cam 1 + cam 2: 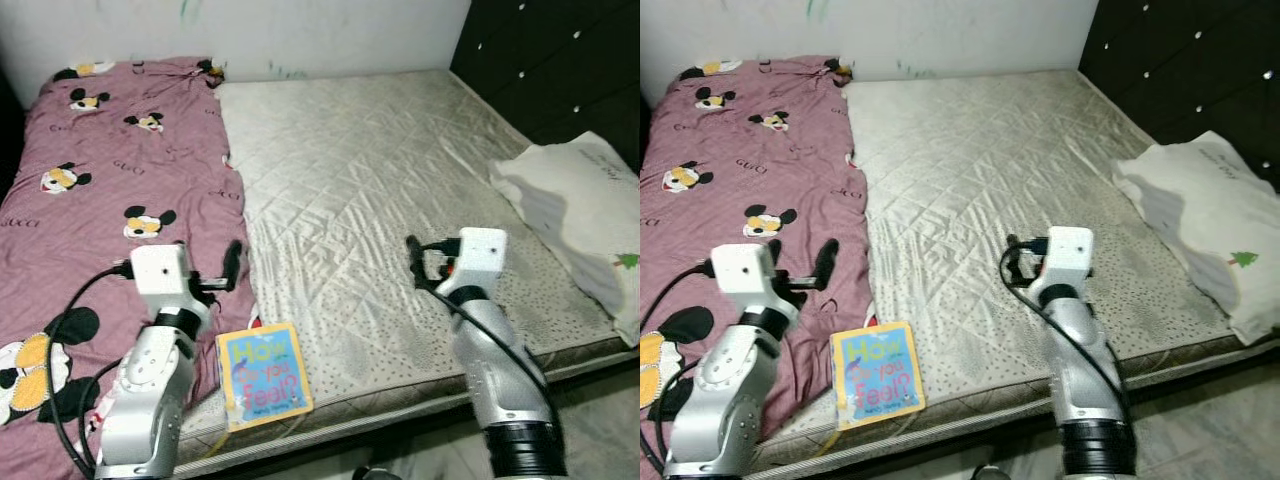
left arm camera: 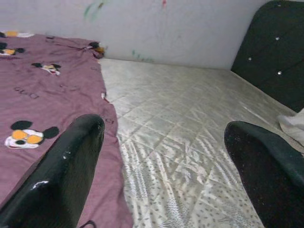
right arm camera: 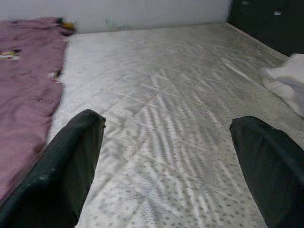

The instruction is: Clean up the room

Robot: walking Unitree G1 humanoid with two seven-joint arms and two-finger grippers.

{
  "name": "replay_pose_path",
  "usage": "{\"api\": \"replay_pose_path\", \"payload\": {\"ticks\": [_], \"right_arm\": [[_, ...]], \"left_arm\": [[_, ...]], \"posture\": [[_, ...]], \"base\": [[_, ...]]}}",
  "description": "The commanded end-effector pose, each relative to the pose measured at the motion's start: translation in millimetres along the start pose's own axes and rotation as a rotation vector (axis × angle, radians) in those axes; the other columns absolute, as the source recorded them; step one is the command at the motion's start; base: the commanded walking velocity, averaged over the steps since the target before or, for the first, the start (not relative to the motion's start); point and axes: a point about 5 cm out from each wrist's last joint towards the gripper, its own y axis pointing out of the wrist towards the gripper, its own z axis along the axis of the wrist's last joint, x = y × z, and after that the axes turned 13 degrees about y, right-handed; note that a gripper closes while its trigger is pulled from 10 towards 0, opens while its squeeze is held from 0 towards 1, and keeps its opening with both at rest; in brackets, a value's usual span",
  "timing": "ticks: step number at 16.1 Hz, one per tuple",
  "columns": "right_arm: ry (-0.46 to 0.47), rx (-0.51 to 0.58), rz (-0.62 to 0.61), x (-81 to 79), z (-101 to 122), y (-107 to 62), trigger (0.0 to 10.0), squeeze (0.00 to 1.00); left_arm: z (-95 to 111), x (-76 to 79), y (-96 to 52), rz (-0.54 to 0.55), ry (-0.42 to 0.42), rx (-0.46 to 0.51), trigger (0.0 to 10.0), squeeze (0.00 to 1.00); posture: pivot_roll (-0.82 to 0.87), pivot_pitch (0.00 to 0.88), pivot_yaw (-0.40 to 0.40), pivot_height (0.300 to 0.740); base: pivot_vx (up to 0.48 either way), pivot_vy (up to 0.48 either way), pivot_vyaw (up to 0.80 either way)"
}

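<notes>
Both hands are hovering wide open and empty: left hand (image 1: 232, 268) over the pink cartoon-print blanket (image 1: 110, 190), right hand (image 1: 413, 258) over the quilted silver-grey mattress (image 1: 370, 180).

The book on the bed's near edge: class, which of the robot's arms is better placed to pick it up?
Probably the left. The book lies just beside the open left gripper; the right gripper hovers farther along the mattress.

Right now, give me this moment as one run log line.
stage: facing bed | left gripper: open, above blanket edge | right gripper: open, above mattress | book: at near mattress edge | pillow: by headboard
</notes>
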Motion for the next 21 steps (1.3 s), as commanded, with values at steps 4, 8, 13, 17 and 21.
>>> {"api": "replay_pose_path", "payload": {"ticks": [4, 8, 13, 17, 21], "right_arm": [[-0.045, 0.028, 0.015, -1.1, 6, 10.7, 10.0, 0.0], [-0.06, 0.051, 0.0, 4.4, 22, 24.9, 10.0, 0.0], [-0.093, 0.051, -0.025, 17.4, 27, 29.8, 10.0, 0.0], [-0.109, 0.065, -0.017, 22.1, 31, 24.8, 10.0, 0.0], [-0.108, 0.048, -0.019, 21.4, 23, 17.3, 10.0, 0.0]], "left_arm": [[0, -5.8, 10.5, 0.043, 0.017, -0.001, 10.0, 0.0], [11, -21.5, 18.7, 0.134, 0.023, 0.037, 10.0, 0.0], [-3, -13.6, 26.7, 0.123, -0.004, 0.013, 10.0, 0.0], [-4, -7.0, 33.1, 0.103, -0.017, 0.022, 10.0, 0.0], [-11, -6.6, 24.4, 0.116, -0.016, 0.016, 10.0, 0.0]], "posture": [[-0.04, 0.026, -0.01, 0.74], [-0.05, 0.0, -0.019, 0.74], [-0.09, 0.0, -0.022, 0.74], [-0.12, 0.0, -0.025, 0.74], [-0.11, 0.0, -0.036, 0.74]], "base": [[0.0, 0.0, 0.0], [0.0, 0.0, 0.0], [0.0, 0.192, 0.0], [0.0, 0.48, 0.0], [0.0, 0.223, 0.0]]}}
